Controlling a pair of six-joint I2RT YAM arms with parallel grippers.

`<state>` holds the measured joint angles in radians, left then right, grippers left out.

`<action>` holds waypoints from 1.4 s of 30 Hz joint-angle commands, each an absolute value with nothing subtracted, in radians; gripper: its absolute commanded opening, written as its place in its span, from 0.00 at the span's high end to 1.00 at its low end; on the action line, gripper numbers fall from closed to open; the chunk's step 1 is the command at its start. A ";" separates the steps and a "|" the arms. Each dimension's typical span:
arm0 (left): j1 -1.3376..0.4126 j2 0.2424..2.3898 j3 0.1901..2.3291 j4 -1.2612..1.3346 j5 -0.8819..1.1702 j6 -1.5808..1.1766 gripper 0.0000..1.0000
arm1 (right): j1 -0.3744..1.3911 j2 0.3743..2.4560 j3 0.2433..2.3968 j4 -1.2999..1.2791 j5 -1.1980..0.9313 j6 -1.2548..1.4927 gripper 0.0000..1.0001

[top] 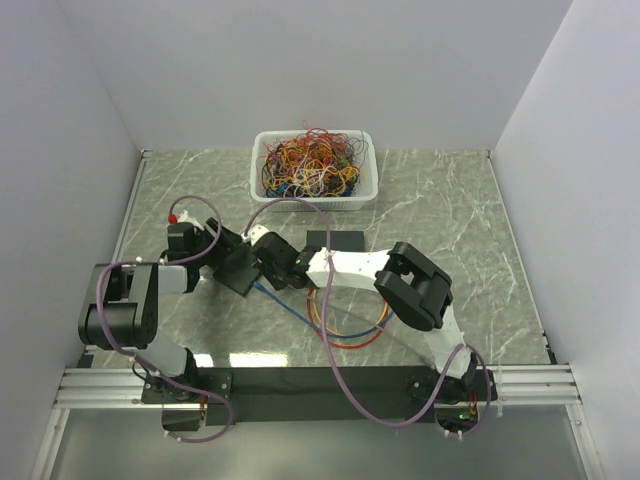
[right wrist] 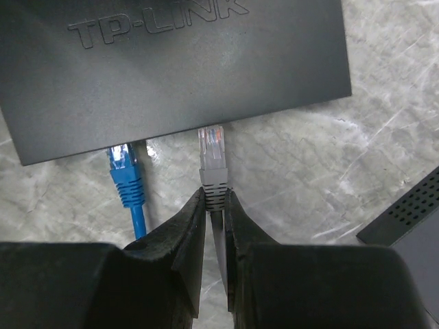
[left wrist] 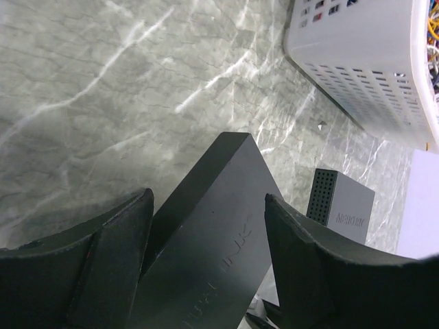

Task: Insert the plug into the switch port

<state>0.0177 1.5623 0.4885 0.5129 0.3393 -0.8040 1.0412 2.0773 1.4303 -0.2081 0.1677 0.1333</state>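
Left gripper [left wrist: 206,199] sat closest to the lens in its wrist view. Its black fingers [left wrist: 110,267] were spread wide, one on each side of the black TP-Link switch [left wrist: 219,178]. Could not tell whether the pads actually pressed on the casing. From overhead the switch lay left of centre on the marble-pattern table [top: 450,200], set at an angle to the table edges, between the two grippers.

Along the switch's port edge, a blue plug [right wrist: 122,164] on a blue cable sat at the left, its clear tip up against the casing. Just right of it was the grey-booted plug [right wrist: 212,154], clear head touching the same edge. Whether it was seated in the port could not be told.

Right gripper [right wrist: 215,199] was closed narrow on that grey plug, pinching the boot from both sides right behind the head.

Further right, a dark vented box [right wrist: 411,219] lay near the switch but apart from it. A white perforated basket [top: 315,165] full of tangled coloured cables stood at the far side of the table, well behind both grippers. Loops of orange, red and blue cable [top: 350,330] lay on the table beneath the right arm [top: 415,285].
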 commanded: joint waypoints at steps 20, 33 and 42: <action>-0.043 1.617 0.520 0.520 0.353 -0.807 0.30 | 1.066 2.103 1.545 -0.268 0.256 0.120 1.00; -0.071 1.614 0.541 0.468 0.305 -0.782 0.30 | 1.111 2.111 1.592 -0.295 0.337 0.110 1.00; -0.078 1.621 0.552 0.459 0.302 -0.778 0.31 | 1.109 2.141 1.600 -0.279 0.406 0.098 1.00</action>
